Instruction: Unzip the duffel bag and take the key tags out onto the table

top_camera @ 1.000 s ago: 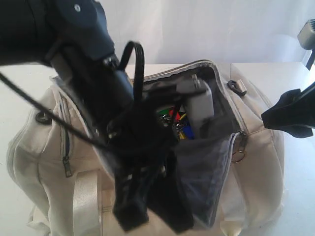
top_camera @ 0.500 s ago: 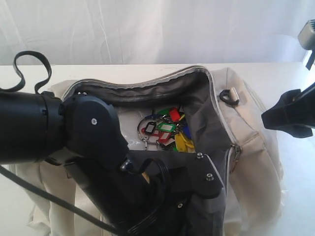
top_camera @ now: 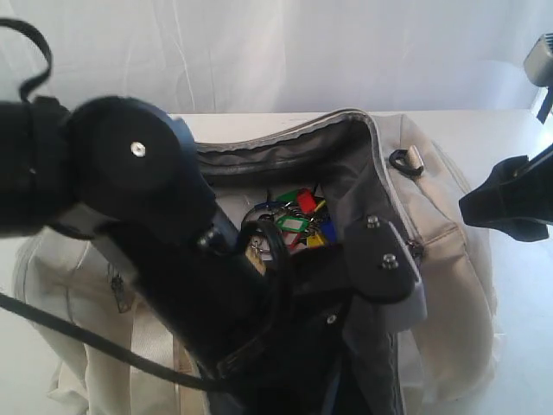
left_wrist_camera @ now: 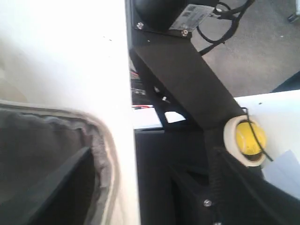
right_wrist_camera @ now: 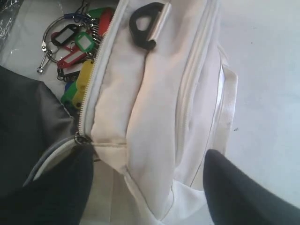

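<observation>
Black and bulky, the left arm [top_camera: 147, 216] filled the left side, reaching down across the front of the duffel bag [top_camera: 445, 225]. Its wrist view showed the left end effector [left_wrist_camera: 153, 152] with fingers spread apart and nothing between them, by the bag's zipper edge. The bag sat on the white bench [top_camera: 510, 130], unzipped along the top. The key tags [top_camera: 295, 218] lay inside on clear plastic. Further right, a black D-ring [top_camera: 399, 161] sat on the bag's end. The right end effector [top_camera: 505, 203] hung beside that end, fingers wide apart, empty.
</observation>
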Controlling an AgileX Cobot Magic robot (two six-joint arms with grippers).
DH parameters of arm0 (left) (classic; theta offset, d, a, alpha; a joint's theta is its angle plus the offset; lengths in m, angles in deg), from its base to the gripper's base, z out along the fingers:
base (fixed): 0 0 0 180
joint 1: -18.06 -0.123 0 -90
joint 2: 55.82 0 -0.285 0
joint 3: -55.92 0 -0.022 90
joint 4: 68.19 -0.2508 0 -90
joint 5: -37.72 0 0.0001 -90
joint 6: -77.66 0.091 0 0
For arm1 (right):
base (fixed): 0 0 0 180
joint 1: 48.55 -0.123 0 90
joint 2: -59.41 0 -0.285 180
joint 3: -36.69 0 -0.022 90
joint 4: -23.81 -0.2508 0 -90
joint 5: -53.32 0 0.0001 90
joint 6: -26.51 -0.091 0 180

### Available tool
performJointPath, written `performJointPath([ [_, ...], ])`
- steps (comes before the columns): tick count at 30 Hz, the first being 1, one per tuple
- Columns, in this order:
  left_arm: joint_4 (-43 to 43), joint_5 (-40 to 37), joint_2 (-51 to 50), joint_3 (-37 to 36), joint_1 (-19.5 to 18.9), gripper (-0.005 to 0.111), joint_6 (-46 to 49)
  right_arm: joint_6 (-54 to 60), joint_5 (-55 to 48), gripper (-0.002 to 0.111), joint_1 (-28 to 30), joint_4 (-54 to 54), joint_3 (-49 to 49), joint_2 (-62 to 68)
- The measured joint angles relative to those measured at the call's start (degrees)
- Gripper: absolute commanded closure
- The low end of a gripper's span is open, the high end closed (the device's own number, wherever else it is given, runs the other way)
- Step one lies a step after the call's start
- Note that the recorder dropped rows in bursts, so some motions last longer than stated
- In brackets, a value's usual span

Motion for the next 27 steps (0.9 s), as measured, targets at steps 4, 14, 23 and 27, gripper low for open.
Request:
performJointPath([
  [4,-13.7,3.0,3.9,1.1,0.0,0.042,-9.0,-0.2,0.0,0.046,0.0,0.0,0.0,0.0],
  [14,-59.9,-5.2,5.1,1.0,0.0,0.043,-47.0,0.1,3.3,0.046,0.0,-5.3,0.0,0.0],
  [23,-58.1,-14.3,5.3,-9.4,0.0,0.043,-54.3,0.4,5.0,0.046,0.0,-5.6,0.0,0.0],
  [27,-54.5,-13.1,5.5,-14.2,0.0,0.043,-55.7,0.7,4.8,0.046,0.0,-5.6,0.0,0.0],
])
